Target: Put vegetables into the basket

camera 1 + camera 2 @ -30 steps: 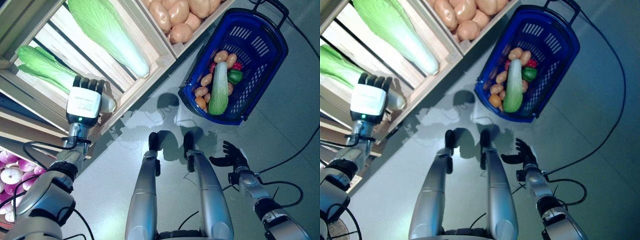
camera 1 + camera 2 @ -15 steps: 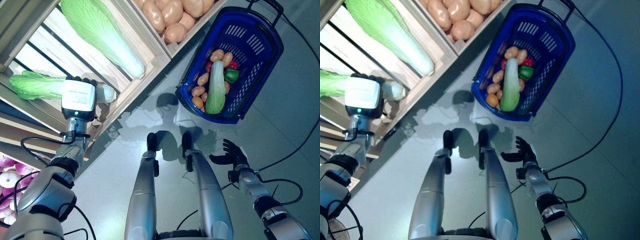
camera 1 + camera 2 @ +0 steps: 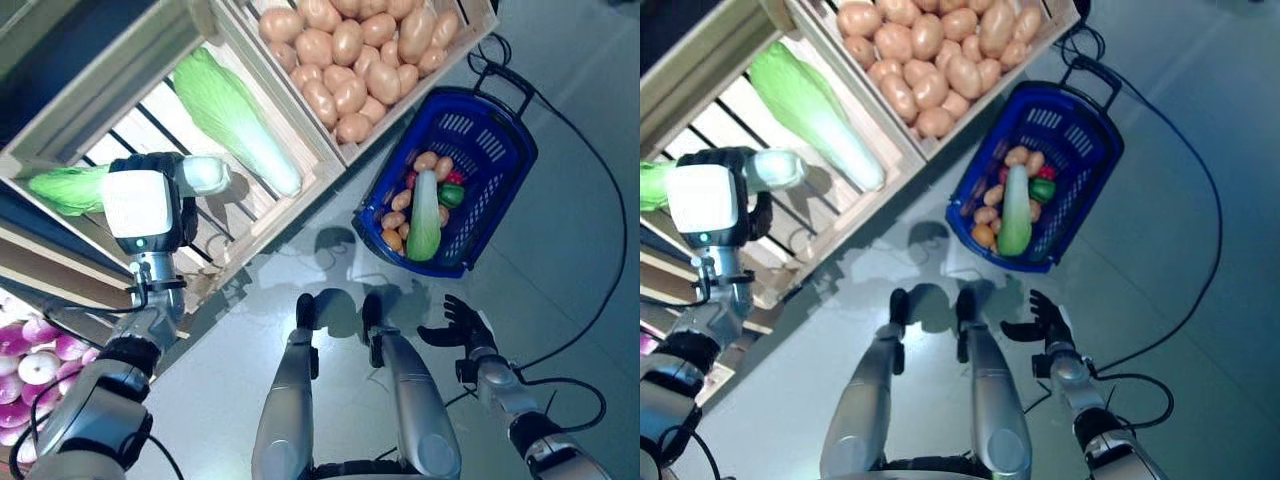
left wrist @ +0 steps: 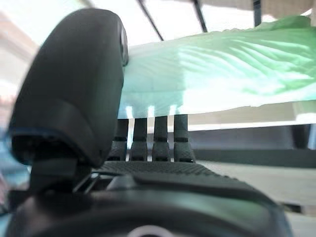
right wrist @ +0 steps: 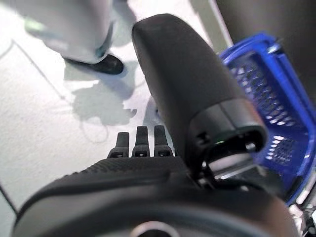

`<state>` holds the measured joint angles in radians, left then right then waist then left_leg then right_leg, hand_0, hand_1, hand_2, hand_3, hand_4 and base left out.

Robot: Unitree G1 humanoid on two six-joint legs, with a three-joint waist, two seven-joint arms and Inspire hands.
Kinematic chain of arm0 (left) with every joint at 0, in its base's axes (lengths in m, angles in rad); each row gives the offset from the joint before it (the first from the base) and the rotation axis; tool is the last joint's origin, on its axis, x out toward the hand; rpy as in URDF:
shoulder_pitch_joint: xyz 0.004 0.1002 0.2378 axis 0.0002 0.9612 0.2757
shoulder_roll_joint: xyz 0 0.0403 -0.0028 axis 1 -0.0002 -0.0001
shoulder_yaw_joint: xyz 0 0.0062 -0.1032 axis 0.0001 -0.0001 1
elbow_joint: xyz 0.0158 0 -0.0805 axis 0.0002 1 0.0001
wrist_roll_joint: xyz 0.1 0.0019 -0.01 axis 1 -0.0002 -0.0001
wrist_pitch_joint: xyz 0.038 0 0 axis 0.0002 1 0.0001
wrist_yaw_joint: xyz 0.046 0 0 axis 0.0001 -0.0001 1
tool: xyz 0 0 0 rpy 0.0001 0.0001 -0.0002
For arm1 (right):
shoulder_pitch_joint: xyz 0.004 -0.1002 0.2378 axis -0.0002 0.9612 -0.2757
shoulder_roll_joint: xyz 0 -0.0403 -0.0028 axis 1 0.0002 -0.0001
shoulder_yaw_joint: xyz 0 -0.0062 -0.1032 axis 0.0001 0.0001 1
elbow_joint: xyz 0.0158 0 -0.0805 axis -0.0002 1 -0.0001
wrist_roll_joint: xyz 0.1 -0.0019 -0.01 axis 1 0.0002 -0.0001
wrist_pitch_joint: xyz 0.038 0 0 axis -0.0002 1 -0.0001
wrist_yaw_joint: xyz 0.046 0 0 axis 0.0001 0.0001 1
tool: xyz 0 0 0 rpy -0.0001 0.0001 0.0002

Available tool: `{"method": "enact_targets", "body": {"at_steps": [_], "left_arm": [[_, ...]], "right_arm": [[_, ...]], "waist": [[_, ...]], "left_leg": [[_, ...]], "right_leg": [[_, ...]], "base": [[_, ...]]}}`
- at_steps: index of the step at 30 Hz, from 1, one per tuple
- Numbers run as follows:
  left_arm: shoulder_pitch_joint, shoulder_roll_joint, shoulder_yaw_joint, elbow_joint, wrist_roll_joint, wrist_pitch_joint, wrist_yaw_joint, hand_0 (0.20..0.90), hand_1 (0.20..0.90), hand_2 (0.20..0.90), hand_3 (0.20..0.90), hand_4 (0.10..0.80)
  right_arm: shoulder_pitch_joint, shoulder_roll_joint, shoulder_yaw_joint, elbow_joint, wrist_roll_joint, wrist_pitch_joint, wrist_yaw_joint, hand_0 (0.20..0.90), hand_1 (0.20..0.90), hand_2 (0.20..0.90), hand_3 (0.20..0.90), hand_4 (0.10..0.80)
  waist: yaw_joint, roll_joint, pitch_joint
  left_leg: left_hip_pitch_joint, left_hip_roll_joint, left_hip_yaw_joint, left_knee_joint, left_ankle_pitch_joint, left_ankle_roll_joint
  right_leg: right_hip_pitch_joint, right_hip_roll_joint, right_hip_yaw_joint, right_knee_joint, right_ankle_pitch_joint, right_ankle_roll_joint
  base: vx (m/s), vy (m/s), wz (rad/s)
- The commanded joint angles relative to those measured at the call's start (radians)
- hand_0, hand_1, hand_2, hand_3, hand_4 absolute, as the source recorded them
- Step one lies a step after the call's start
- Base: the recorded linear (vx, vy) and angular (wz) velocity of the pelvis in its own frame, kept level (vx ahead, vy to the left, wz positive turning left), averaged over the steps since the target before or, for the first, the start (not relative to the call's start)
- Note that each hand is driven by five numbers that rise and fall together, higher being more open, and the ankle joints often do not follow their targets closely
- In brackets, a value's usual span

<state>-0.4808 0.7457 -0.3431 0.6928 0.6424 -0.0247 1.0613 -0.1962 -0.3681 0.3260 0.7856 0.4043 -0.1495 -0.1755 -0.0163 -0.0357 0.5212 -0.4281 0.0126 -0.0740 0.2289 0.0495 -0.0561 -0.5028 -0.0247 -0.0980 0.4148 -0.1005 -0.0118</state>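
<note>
Green cabbage (image 3: 95, 182) now higher in left robot hand (image 3: 150, 205)

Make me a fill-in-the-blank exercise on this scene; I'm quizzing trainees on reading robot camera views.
1. The left robot hand is curled round a ____ cabbage.
2. The basket on the floor is ____ in colour.
3. The wooden crate beside the basket is filled with ____.
4. The right robot hand holds ____.

Missing words: green; blue; potatoes; nothing
</note>
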Motion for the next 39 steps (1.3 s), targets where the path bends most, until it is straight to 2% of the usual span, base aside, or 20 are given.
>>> {"method": "enact_targets", "body": {"at_steps": [1, 3, 5, 6, 8, 10, 11, 12, 13, 14, 17, 18, 21, 24, 29, 30, 32, 33, 37, 39], "left_arm": [[0.031, 0.008, 0.122, -0.166, 0.035, -0.064, 0.179, 0.300, 0.300, 0.300, 0.300, 0.400], [0.094, -0.017, 0.148, -0.287, 0.062, -0.096, 0.157, 0.300, 0.300, 0.300, 0.300, 0.400], [0.136, -0.054, 0.176, -0.341, 0.046, -0.148, 0.146, 0.300, 0.300, 0.300, 0.300, 0.400], [0.168, -0.080, 0.194, -0.366, 0.011, -0.205, 0.132, 0.300, 0.300, 0.300, 0.300, 0.400], [0.215, -0.122, 0.229, -0.410, -0.016, -0.258, 0.110, 0.300, 0.300, 0.300, 0.300, 0.400], [0.269, -0.176, 0.274, -0.471, -0.125, -0.366, 0.047, 0.300, 0.300, 0.300, 0.300, 0.400], [0.304, -0.214, 0.291, -0.517, -0.236, -0.430, -0.025, 0.300, 0.300, 0.300, 0.300, 0.400], [0.315, -0.227, 0.298, -0.535, -0.278, -0.457, -0.048, 0.300, 0.300, 0.300, 0.300, 0.400], [0.347, -0.267, 0.310, -0.592, -0.415, -0.521, -0.150, 0.300, 0.300, 0.300, 0.300, 0.400], [0.349, -0.267, 0.312, -0.595, -0.420, -0.520, -0.156, 0.300, 0.300, 0.300, 0.300, 0.400], [0.386, -0.323, 0.298, -0.673, -0.772, -0.596, -0.416, 0.300, 0.300, 0.300, 0.300, 0.400], [0.394, -0.358, 0.270, -0.701, -0.891, -0.607, -0.529, 0.300, 0.300, 0.300, 0.300, 0.400], [0.401, -0.387, 0.240, -0.741, -1.061, -0.589, -0.680, 0.300, 0.300, 0.300, 0.300, 0.400], [0.405, -0.409, 0.218, -0.761, -1.167, -0.540, -0.756, 0.300, 0.300, 0.300, 0.300, 0.400], [0.419, -0.419, 0.218, -0.754, -1.302, -0.459, -0.869, 0.300, 0.300, 0.300, 0.300, 0.400], [0.429, -0.420, 0.214, -0.750, -1.376, -0.411, -0.945, 0.300, 0.300, 0.300, 0.300, 0.400], [0.429, -0.420, 0.206, -0.747, -1.369, -0.373, -0.970, 0.300, 0.300, 0.300, 0.300, 0.400], [0.423, -0.409, 0.190, -0.736, -1.361, -0.337, -1.000, 0.300, 0.300, 0.300, 0.300, 0.400], [0.418, -0.368, 0.160, -0.692, -1.363, -0.271, -1.110, 0.300, 0.300, 0.300, 0.300, 0.400], [0.417, -0.350, 0.143, -0.686, -1.353, -0.233, -1.151, 0.300, 0.300, 0.300, 0.300, 0.400]], "right_arm": [[0.090, -0.026, -0.059, -0.111, 0.003, -0.089, -0.048, 0.900, 0.900, 0.900, 0.900, 0.800], [0.130, -0.017, -0.083, -0.154, -0.029, -0.086, -0.047, 0.900, 0.900, 0.900, 0.900, 0.800], [0.152, -0.003, -0.097, -0.176, -0.042, -0.086, -0.051, 0.900, 0.900, 0.900, 0.900, 0.800], [0.168, 0.008, -0.109, -0.185, -0.051, -0.092, -0.047, 0.900, 0.900, 0.900, 0.900, 0.800], [0.189, 0.026, -0.126, -0.204, -0.072, -0.088, -0.046, 0.900, 0.900, 0.900, 0.900, 0.800], [0.224, 0.040, -0.139, -0.238, -0.103, -0.089, -0.044, 0.900, 0.900, 0.900, 0.900, 0.800], [0.255, 0.049, -0.150, -0.272, -0.123, -0.091, -0.042, 0.900, 0.900, 0.900, 0.900, 0.800], [0.265, 0.052, -0.153, -0.286, -0.128, -0.090, -0.044, 0.900, 0.900, 0.900, 0.900, 0.800], [0.292, 0.063, -0.166, -0.319, -0.134, -0.093, -0.044, 0.900, 0.900, 0.900, 0.900, 0.800], [0.294, 0.062, -0.166, -0.320, -0.134, -0.093, -0.044, 0.900, 0.900, 0.900, 0.900, 0.800], [0.317, 0.073, -0.177, -0.377, -0.141, -0.106, -0.035, 0.900, 0.900, 0.900, 0.900, 0.800], [0.315, 0.076, -0.176, -0.407, -0.145, -0.114, -0.022, 0.900, 0.900, 0.900, 0.900, 0.800], [0.313, 0.075, -0.175, -0.461, -0.150, -0.126, 0.000, 0.900, 0.900, 0.900, 0.900, 0.800], [0.315, 0.063, -0.172, -0.520, -0.165, -0.133, 0.035, 0.900, 0.900, 0.900, 0.900, 0.800], [0.327, 0.020, -0.167, -0.611, -0.163, -0.129, 0.159, 0.900, 0.900, 0.900, 0.900, 0.800], [0.332, 0.001, -0.168, -0.656, -0.123, -0.121, 0.239, 0.900, 0.900, 0.900, 0.900, 0.800], [0.327, -0.012, -0.166, -0.684, -0.081, -0.079, 0.303, 0.900, 0.900, 0.900, 0.900, 0.800], [0.317, -0.028, -0.158, -0.711, -0.015, -0.029, 0.369, 0.900, 0.900, 0.900, 0.900, 0.800], [0.288, -0.083, -0.142, -0.757, 0.099, 0.050, 0.516, 0.900, 0.900, 0.900, 0.900, 0.800], [0.270, -0.102, -0.130, -0.771, 0.106, 0.049, 0.534, 0.900, 0.900, 0.900, 0.900, 0.800]], "waist": [[0.036, 0.020, -0.093], [0.040, 0.023, -0.123], [0.042, 0.024, -0.146], [0.042, 0.025, -0.161], [0.045, 0.024, -0.190], [0.045, 0.024, -0.220], [0.045, 0.023, -0.242], [0.045, 0.023, -0.248], [0.046, 0.019, -0.270], [0.046, 0.020, -0.270], [0.046, 0.013, -0.297], [0.047, 0.012, -0.311], [0.045, 0.005, -0.332], [0.039, 0.001, -0.351], [0.032, -0.007, -0.384], [0.031, -0.012, -0.391], [0.031, -0.014, -0.394], [0.030, -0.017, -0.397], [0.033, -0.021, -0.406], [0.038, -0.020, -0.412]], "left_leg": [[0.001, -0.059, -0.015, -0.040, 0.026, 0.042], [0.058, -0.061, -0.031, -0.093, 0.031, 0.043], [0.106, -0.062, -0.041, -0.131, 0.036, 0.045], [0.142, -0.062, -0.048, -0.157, 0.040, 0.046], [0.179, -0.060, -0.054, -0.183, 0.041, 0.049], [0.232, -0.055, -0.058, -0.219, 0.042, 0.050], [0.264, -0.053, -0.061, -0.246, 0.044, 0.050], [0.273, -0.053, -0.063, -0.253, 0.045, 0.051], [0.299, -0.051, -0.065, -0.265, 0.042, 0.054], [0.301, -0.051, -0.065, -0.266, 0.042, 0.054], [0.329, -0.048, -0.062, -0.260, 0.027, 0.062], [0.345, -0.045, -0.062, -0.271, 0.027, 0.066], [0.370, -0.043, -0.059, -0.286, 0.026, 0.071], [0.388, -0.039, -0.050, -0.300, 0.024, 0.073], [0.409, -0.034, -0.032, -0.311, 0.017, 0.077], [0.413, -0.032, -0.027, -0.314, 0.015, 0.079], [0.417, -0.031, -0.023, -0.315, 0.013, 0.079], [0.422, -0.030, -0.021, -0.316, 0.011, 0.080], [0.432, -0.025, -0.018, -0.316, 0.007, 0.078], [0.435, -0.024, -0.018, -0.316, 0.007, 0.078]], "right_leg": [[0.148, -0.040, -0.029, -0.197, 0.096, 0.021], [0.199, -0.045, -0.034, -0.238, 0.105, 0.027], [0.244, -0.048, -0.040, -0.268, 0.113, 0.031], [0.278, -0.050, -0.044, -0.291, 0.118, 0.034], [0.313, -0.052, -0.044, -0.313, 0.123, 0.038], [0.363, -0.054, -0.053, -0.341, 0.126, 0.041], [0.393, -0.054, -0.056, -0.359, 0.127, 0.044], [0.402, -0.054, -0.057, -0.367, 0.129, 0.045], [0.426, -0.054, -0.060, -0.380, 0.131, 0.047], [0.428, -0.054, -0.060, -0.381, 0.131, 0.047], [0.451, -0.057, -0.064, -0.386, 0.134, 0.050], [0.465, -0.057, -0.063, -0.395, 0.140, 0.052], [0.481, -0.057, -0.054, -0.415, 0.155, 0.058], [0.489, -0.059, -0.043, -0.433, 0.170, 0.065], [0.502, -0.057, -0.030, -0.453, 0.179, 0.072], [0.505, -0.057, -0.027, -0.457, 0.179, 0.073], [0.509, -0.057, -0.026, -0.461, 0.180, 0.074], [0.512, -0.057, -0.026, -0.465, 0.180, 0.075], [0.521, -0.059, -0.028, -0.470, 0.184, 0.078], [0.528, -0.061, -0.029, -0.476, 0.186, 0.079]], "base": [[0.125, -0.020, 0.14], [0.148, -0.025, 0.11], [0.139, -0.019, 0.13], [0.154, -0.014, 0.11], [0.166, -0.010, 0.10], [0.189, 0.003, 0.12], [0.153, 0.001, 0.11], [0.173, -0.014, 0.11], [0.097, -0.013, 0.08], [0.105, -0.017, 0.12], [0.065, -0.009, 0.10], [0.061, -0.018, 0.07], [0.058, -0.019, 0.00], [0.042, -0.012, -0.07], [0.037, -0.030, -0.15], [0.005, -0.042, -0.04], [0.002, -0.043, -0.02], [0.010, -0.039, -0.02], [0.024, -0.023, -0.03], [0.039, -0.008, -0.01]]}}
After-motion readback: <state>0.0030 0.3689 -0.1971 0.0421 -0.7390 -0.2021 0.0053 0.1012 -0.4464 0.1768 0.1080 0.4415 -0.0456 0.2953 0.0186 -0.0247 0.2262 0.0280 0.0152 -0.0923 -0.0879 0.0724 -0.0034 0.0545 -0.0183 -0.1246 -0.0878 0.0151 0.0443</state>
